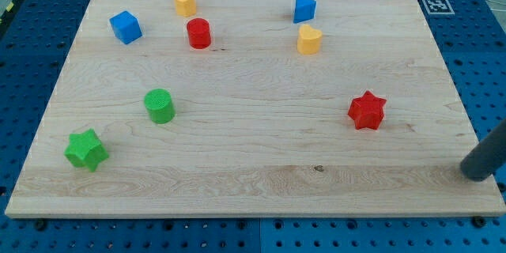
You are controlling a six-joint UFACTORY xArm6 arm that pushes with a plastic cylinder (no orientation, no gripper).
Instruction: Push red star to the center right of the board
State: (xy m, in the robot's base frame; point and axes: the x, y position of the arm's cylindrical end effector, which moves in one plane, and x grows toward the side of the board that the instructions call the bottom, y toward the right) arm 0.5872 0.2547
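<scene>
The red star [367, 111] lies on the wooden board [253, 158], right of the middle and a little below mid-height. My tip [475, 173] is at the view's lower right, near the board's right edge. It is below and to the right of the red star, well apart from it and touching no block.
A red cylinder [198, 33], a yellow block [185, 1] and a blue cube [125, 27] sit at the upper left. A blue block [304, 8] and a yellow block [309, 39] sit at the upper right. A green cylinder [160, 106] and green star [86, 149] are at the left.
</scene>
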